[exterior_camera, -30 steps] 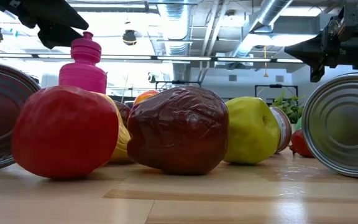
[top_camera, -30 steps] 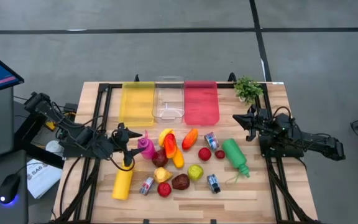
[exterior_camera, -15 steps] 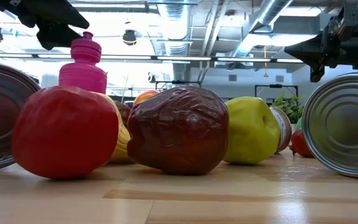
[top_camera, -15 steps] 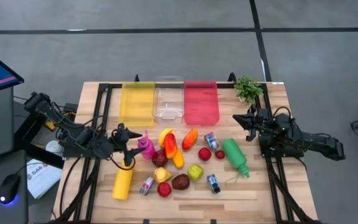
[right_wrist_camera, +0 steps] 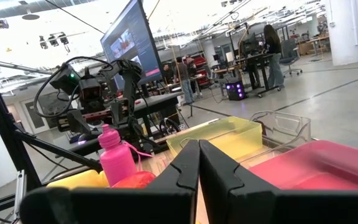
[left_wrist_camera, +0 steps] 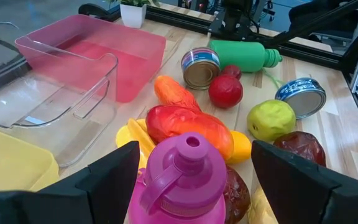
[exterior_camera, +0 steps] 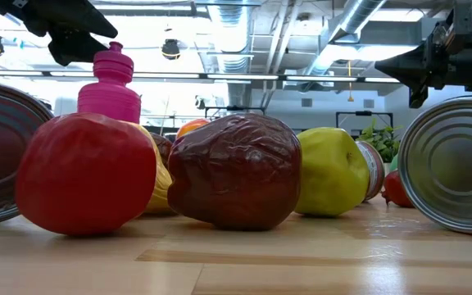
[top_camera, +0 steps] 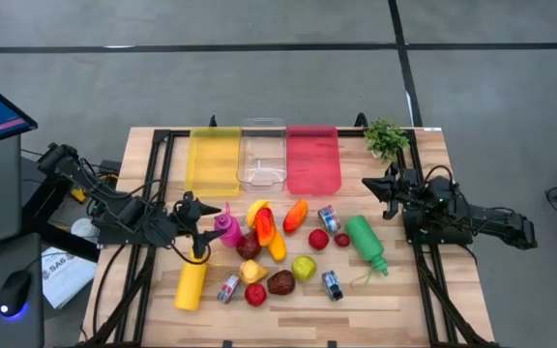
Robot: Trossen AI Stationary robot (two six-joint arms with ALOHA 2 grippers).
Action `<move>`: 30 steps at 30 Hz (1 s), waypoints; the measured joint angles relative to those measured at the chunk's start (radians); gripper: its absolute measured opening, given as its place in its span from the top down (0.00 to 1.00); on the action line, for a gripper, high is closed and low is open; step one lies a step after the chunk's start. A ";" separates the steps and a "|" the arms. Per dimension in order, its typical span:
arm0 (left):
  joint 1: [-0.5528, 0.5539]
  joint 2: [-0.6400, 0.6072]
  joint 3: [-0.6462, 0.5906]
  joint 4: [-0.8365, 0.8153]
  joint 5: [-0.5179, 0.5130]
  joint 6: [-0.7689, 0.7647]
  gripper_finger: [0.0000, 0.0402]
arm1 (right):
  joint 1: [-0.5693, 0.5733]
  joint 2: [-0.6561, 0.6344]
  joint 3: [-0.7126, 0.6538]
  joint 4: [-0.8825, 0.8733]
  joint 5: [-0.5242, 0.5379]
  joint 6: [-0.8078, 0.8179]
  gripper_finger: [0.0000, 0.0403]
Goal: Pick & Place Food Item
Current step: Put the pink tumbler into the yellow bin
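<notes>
Beside left tool (top_camera: 199, 227), spread open: pink bottle (top_camera: 227, 228) upright, cap up; right tool (top_camera: 373, 189) closed.

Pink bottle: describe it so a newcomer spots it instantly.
Start at the yellow bin, leftmost of the three bins at the table's far edge. Just in front of it, at the left end of the food pile, the pink bottle stands upright between the left gripper's open jaws. It is the only magenta, screw-capped item there.

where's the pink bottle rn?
The pink bottle stands upright on the table's left-centre in the high view, just left of the fruit pile, with the open left gripper right beside it; the left wrist view shows it between the fingers.
</notes>
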 joint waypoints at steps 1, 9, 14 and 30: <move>0.000 0.000 0.000 0.000 0.000 0.000 0.25 | 0.000 0.000 0.000 0.000 0.000 0.000 0.99; 0.000 0.000 0.000 0.000 -0.006 0.001 0.25 | 0.000 0.000 0.000 0.000 0.000 -0.002 0.99; 0.000 0.000 0.000 0.000 -0.006 0.001 0.25 | 0.000 0.000 0.000 0.000 0.000 -0.002 0.99; 0.006 0.076 -0.001 0.004 -0.041 0.001 0.25 | 0.000 0.000 0.000 0.000 0.000 0.000 0.99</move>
